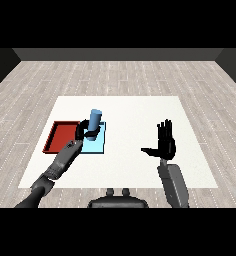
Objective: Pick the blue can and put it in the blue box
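Observation:
A blue can (95, 120) stands upright over the light blue tray (97, 145), with my left hand (85, 131) curled round its lower part. Whether the can rests on the tray floor or hangs just above it, I cannot tell. The red tray (60, 137) lies directly left of the blue one, touching it. My right hand (165, 142) is raised over the table's right half, fingers straight up and thumb stretched out to the left, holding nothing.
The white table (135, 115) stretches wide behind and between the two hands. My left forearm (62, 162) crosses the red tray's front right corner. Wooden floor surrounds the table.

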Action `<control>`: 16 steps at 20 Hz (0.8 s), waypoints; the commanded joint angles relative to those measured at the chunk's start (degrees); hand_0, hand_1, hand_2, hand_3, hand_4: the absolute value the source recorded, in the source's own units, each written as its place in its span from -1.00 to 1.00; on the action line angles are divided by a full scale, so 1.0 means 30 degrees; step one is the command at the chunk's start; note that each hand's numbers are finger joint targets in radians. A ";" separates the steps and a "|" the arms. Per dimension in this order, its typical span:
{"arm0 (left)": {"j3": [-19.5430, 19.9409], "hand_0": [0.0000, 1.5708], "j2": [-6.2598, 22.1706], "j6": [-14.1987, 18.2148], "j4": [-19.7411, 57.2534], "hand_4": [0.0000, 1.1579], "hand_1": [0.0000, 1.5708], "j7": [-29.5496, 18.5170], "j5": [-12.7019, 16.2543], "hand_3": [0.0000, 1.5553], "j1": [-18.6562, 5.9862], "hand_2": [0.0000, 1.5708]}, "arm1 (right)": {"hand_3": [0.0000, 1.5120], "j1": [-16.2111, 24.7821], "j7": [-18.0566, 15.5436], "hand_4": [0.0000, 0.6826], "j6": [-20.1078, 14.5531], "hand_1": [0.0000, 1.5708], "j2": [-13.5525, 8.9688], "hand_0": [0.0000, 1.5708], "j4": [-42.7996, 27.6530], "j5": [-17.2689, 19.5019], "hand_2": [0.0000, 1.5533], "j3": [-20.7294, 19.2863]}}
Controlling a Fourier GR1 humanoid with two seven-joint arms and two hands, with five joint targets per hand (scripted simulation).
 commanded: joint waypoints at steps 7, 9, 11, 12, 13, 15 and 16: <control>-0.1553 -0.07 -0.1764 0.0220 0.8200 0.58 -0.07 0.5965 -0.2163 -0.38 -0.2095 -0.13 | -1.00 -0.0623 -0.0609 -1.00 0.0978 -1.00 -0.0049 -1.00 0.2259 -0.0680 -1.00 -0.1051; -0.1375 -0.17 -0.2062 -0.0006 0.9467 0.58 -0.17 0.5763 -0.2346 -0.70 -0.1942 -0.25 | -1.00 0.0454 -0.0568 -1.00 0.0557 -1.00 0.0133 -1.00 0.1124 -0.0466 -1.00 -0.0810; -0.0845 0.15 -0.3015 0.0455 1.0793 0.51 0.15 0.5947 -0.2368 -0.42 -0.3076 0.05 | -1.00 -0.0221 -0.1329 -1.00 0.1188 -1.00 0.0260 -1.00 0.2886 -0.0613 -1.00 -0.1225; -0.0238 0.14 -0.2718 0.0342 1.1172 0.47 0.14 0.5815 -0.1810 -0.26 -0.2807 0.05 | -1.00 -0.0482 -0.0562 -1.00 0.0924 -1.00 0.0109 -1.00 0.2357 -0.0822 -1.00 -0.1283; -0.0174 0.68 -0.3421 0.1002 1.1544 0.30 0.68 0.5920 -0.1874 -0.74 -0.2774 0.47 | -1.00 -0.0184 -0.0818 -1.00 0.0699 -1.00 0.0270 -1.00 0.2188 -0.0181 -1.00 -0.0776; 0.1445 0.86 -0.2637 0.0411 1.0941 0.21 0.86 0.4867 -0.0398 -1.00 -0.2149 0.67 | -1.00 0.0000 -0.0903 -1.00 0.0501 -1.00 0.0065 -1.00 0.2133 0.0007 -1.00 -0.1026; 0.1385 0.79 -0.2500 0.0770 1.1539 0.09 0.79 0.5678 -0.0694 -0.49 -0.3102 0.64 | -1.00 -0.0506 -0.0686 -1.00 0.0179 -1.00 0.0233 -1.00 0.2425 0.0065 -1.00 -0.1095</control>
